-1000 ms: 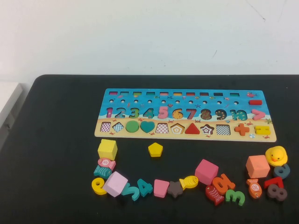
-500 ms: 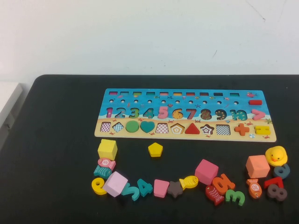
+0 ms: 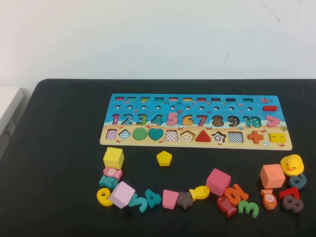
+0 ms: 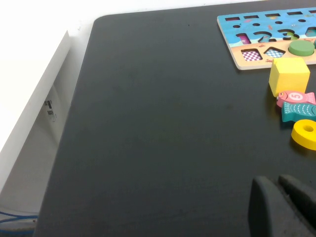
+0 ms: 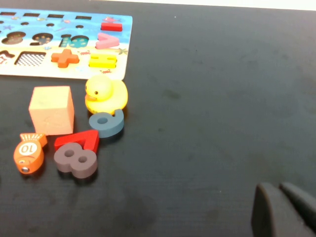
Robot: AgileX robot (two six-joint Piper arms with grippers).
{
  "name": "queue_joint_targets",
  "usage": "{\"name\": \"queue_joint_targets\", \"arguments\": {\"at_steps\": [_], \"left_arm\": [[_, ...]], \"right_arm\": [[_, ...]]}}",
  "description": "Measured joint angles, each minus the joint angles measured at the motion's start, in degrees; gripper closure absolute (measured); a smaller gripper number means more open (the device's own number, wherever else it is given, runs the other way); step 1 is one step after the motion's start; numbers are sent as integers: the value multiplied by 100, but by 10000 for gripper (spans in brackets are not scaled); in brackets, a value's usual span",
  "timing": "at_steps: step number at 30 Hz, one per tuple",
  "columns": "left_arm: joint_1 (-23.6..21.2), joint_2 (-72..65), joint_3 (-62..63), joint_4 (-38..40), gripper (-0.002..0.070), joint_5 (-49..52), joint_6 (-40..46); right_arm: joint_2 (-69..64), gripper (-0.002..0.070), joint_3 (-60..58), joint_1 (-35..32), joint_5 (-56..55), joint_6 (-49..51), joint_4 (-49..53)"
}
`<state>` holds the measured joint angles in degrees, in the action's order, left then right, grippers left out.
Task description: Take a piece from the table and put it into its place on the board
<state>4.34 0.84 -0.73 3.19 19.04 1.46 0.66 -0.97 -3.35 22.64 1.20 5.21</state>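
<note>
The piece, a small flat yellow pentagon (image 3: pixel 164 158), lies on the black table (image 3: pixel 59 148) just in front of the board (image 3: pixel 247 109). Its place, the pentagon recess with ringed pattern (image 3: pixel 187 136), sits in the board's sandy lower band between a checkered recess and a red triangle. Neither arm shows in the high view. In the left wrist view my left gripper (image 4: pixel 276 181) is shut and empty, over bare table left of the yellow cube (image 4: pixel 289 76). My right gripper (image 5: pixel 277 187) is shut and empty, over bare table right of the yellow duck (image 5: pixel 104 95).
Loose pieces lie in a row near the front edge: yellow cube (image 3: pixel 113 158), pink cubes (image 3: pixel 122 194) (image 3: pixel 217 181), yellow fish (image 3: pixel 200 192), a peach cube (image 3: pixel 272 176), duck (image 3: pixel 292 164), and several numbers and fish. A white ledge (image 4: pixel 34 113) borders the table's left side.
</note>
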Motion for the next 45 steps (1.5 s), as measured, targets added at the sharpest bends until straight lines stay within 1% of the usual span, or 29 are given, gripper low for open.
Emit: {"name": "queue_joint_targets", "arguments": {"at_steps": [6, 9, 18, 24, 28, 30, 32, 34, 35, 40, 42, 45], "left_arm": [[0, 0, 0, 0, 676, 0, 17], [0, 0, -22, 0, 676, -191, 17], [0, 0, -34, -33, 676, -2818, 17], [0, 0, -34, -33, 676, -3560, -24], [0, 0, -34, -14, 677, -3599, -69], [0, 0, -34, 15, 677, -3599, -250], [0, 0, -34, 121, 677, -3665, -733], [0, 0, -34, 166, 676, -3790, -1476], [0, 0, -34, 176, 676, -3824, -1656], [0, 0, -34, 155, 676, -3885, -1797], [0, 0, -34, 129, 676, -3710, -1797], [0, 0, 265, -58, 676, -2760, -1772]], "right_arm": [[0, 658, 0, 0, 0, 0, 0], [0, 657, 0, 0, 0, 0, 0], [0, 657, 0, 0, 0, 0, 0], [0, 657, 0, 0, 0, 0, 0], [0, 657, 0, 0, 0, 0, 0], [0, 658, 0, 0, 0, 0, 0], [0, 657, 0, 0, 0, 0, 0], [0, 657, 0, 0, 0, 0, 0], [0, 657, 0, 0, 0, 0, 0], [0, 658, 0, 0, 0, 0, 0], [0, 658, 0, 0, 0, 0, 0], [0, 657, 0, 0, 0, 0, 0]]}}
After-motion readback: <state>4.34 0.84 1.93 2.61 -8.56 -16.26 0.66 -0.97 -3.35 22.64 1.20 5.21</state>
